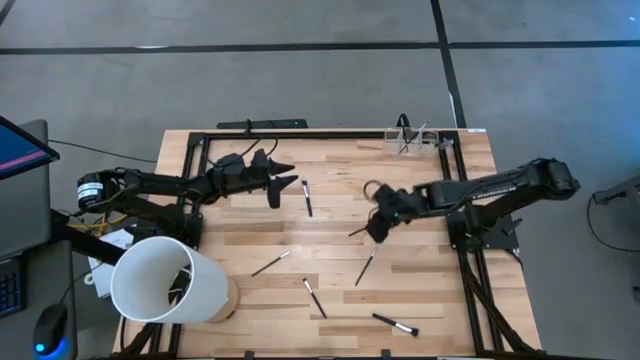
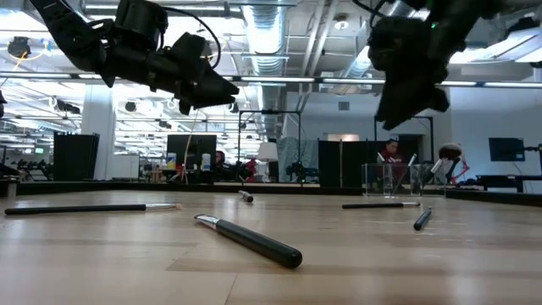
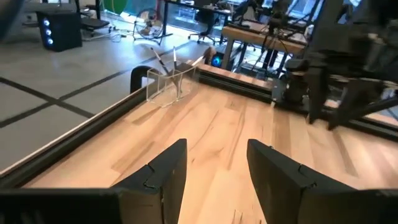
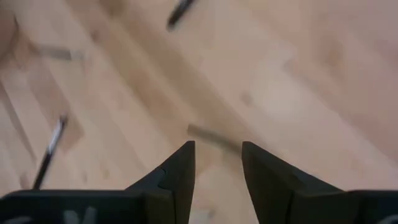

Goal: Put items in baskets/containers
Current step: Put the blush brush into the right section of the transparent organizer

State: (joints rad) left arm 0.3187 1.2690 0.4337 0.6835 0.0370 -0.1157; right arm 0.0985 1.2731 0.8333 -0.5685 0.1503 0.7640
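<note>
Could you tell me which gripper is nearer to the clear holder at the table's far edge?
The right gripper. It hangs open over the table's middle, nearer the clear holder than the open left gripper, which sits much farther along the table.

Table [image 1: 420, 300] pale matt wood; holder [image 1: 412, 141] clear glossy plastic

No legible text, label, brand, number or sign appears in any view — neither on the wooden table [image 1: 330, 215], the makeup brushes [image 1: 307, 197], the clear holder [image 1: 412, 140], the white tub [image 1: 165, 280] nor the room behind.
</note>
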